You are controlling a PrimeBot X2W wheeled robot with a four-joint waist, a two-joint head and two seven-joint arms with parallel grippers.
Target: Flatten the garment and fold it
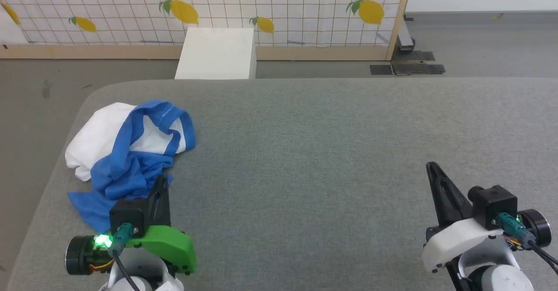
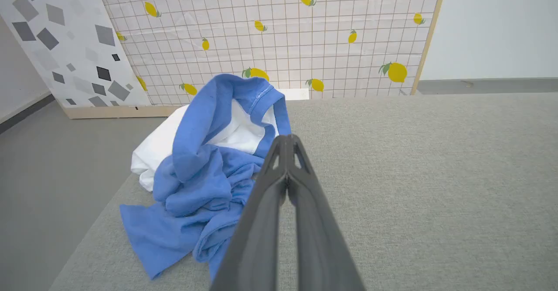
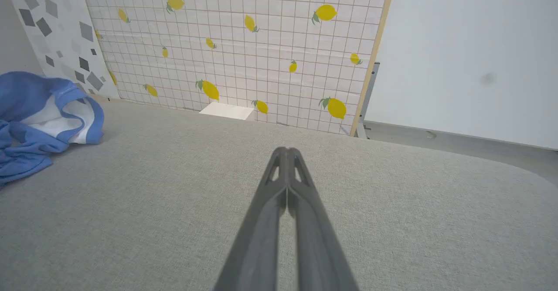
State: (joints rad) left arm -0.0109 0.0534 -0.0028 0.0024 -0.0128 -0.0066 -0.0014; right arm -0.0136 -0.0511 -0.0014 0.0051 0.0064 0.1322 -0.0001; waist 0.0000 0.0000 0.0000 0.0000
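Blue-and-white, the garment (image 1: 126, 151) lies crumpled at the left end of the grey table (image 1: 314, 151), flattening not yet begun; the left gripper (image 1: 163, 180) just beside it and the right gripper (image 1: 431, 166) well apart are both closed and empty, so the next move likely calls for opening one and pinching an edge.

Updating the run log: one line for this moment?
shirt: crumpled, unfolded | left gripper: shut, empty, at shirt's edge | right gripper: shut, empty, away from shirt

Just ahead and left of the left gripper (image 2: 287, 140), with its matt dark plastic fingers (image 2: 263, 221), the garment (image 2: 209, 169) is soft, matt knit cloth (stitching shows along the blue trim), lying on a table (image 2: 414, 173) covered in coarse grey fabric, possibly felt.
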